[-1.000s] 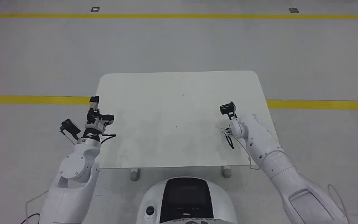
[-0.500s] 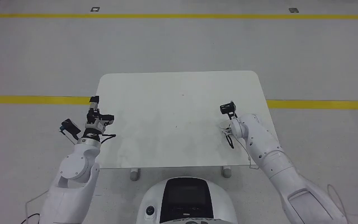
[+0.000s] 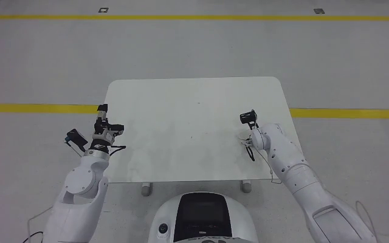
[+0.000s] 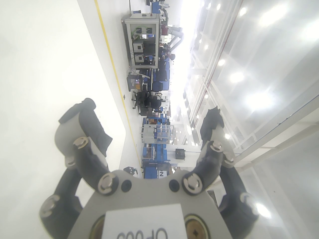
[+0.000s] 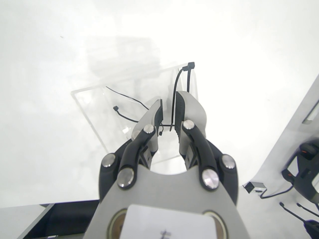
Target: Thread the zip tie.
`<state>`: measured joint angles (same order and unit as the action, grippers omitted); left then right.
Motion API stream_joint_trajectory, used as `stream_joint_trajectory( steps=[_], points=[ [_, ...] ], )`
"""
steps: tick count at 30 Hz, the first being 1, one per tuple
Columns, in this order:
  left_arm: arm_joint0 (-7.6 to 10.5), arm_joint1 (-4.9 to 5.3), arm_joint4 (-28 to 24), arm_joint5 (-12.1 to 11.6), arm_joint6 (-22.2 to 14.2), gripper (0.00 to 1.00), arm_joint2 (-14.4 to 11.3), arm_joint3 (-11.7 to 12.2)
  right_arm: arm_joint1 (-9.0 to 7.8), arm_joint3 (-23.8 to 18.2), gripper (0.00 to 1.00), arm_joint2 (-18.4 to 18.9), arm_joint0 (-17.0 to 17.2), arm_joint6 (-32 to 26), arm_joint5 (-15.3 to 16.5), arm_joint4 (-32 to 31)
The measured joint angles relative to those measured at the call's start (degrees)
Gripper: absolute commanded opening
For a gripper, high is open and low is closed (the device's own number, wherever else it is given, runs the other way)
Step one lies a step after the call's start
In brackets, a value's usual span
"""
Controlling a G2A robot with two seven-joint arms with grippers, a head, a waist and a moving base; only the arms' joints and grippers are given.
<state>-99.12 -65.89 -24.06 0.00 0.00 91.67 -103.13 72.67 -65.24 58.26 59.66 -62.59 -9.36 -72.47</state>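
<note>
A black zip tie (image 5: 174,93) is bent into a loop, its head (image 5: 191,65) at the far end, and it lies in a clear shallow tray (image 5: 84,93). My right gripper (image 5: 169,103) hangs just over it, open by a narrow gap. One strand of the loop runs between the fingers and the other passes behind one finger (image 5: 189,105). From above, the right gripper (image 3: 246,143) sits near the table's right edge over thin black ties (image 3: 250,153). My left gripper (image 4: 149,123) is wide open and holds nothing. It stands at the table's left edge (image 3: 108,121).
More loose black zip ties (image 5: 124,110) lie in the same clear tray. The white table (image 3: 188,127) is bare across its middle. A small white connector with a cable (image 5: 256,187) lies beside the right arm.
The right forearm has not moved. Both grippers look as they did.
</note>
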Motion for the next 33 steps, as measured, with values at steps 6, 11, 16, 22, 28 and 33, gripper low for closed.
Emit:
stream_joint_trajectory(
  steps=[6,11,16,22,28,33],
  points=[
    [0.00,0.00,0.00,0.00,0.00,1.00,0.00,0.00,0.15,0.18,0.14,0.38,0.01,-0.11,0.09,-0.23],
    [0.00,0.00,0.00,0.00,0.00,1.00,0.00,0.00,0.37,0.96,0.11,0.64,-0.30,-0.12,0.38,0.13],
    [0.00,0.00,0.00,0.00,0.00,1.00,0.00,0.00,0.61,1.81,0.07,0.75,-0.71,0.07,0.64,0.36],
    [0.00,0.00,0.00,0.00,0.00,1.00,0.00,0.00,0.87,2.39,0.02,0.77,-0.92,0.19,0.70,0.28],
    [0.00,0.00,0.00,0.00,0.00,1.00,0.00,0.00,1.06,2.51,0.00,0.94,-0.93,0.40,0.51,0.02],
    [0.00,0.00,0.00,0.00,0.00,1.00,0.00,0.00,0.86,0.74,0.00,1.99,-0.11,0.29,0.32,-0.46]
  ],
)
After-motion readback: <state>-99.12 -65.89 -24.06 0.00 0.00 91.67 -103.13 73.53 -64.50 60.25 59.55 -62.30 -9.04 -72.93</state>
